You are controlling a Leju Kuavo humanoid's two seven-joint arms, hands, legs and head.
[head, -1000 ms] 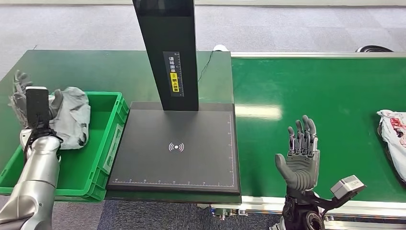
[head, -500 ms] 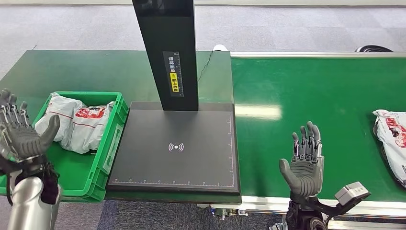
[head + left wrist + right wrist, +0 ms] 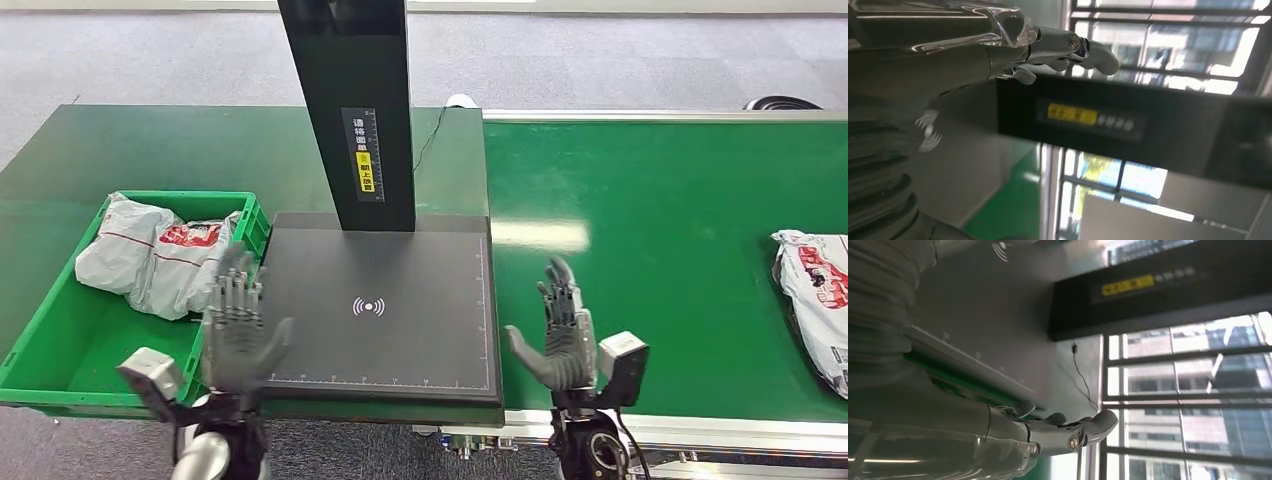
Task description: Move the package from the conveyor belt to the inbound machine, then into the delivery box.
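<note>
A white and grey package with red print [image 3: 158, 253] lies in the green delivery box [image 3: 60, 345] at the left. A second package of the same kind [image 3: 815, 300] lies on the green conveyor belt [image 3: 680, 220] at the far right edge. The black inbound machine plate [image 3: 370, 310] with its black post [image 3: 350, 110] stands bare between them. My left hand [image 3: 237, 335] is raised open at the plate's front left corner, holding nothing. My right hand [image 3: 560, 335] is raised open at the plate's front right corner, fingers up and apart. The wrist views show my left hand [image 3: 1048, 47] and my right hand [image 3: 1048, 432] against the black post.
A dark green table [image 3: 150, 150] carries the box and machine. A cable [image 3: 432, 130] runs behind the post. Grey floor lies beyond the table, and the conveyor's metal rail [image 3: 720, 432] runs along its front edge.
My left hand has swung from the box's left side to the plate's front left corner. My right hand has moved left toward the plate. The package on the belt has drifted slightly left.
</note>
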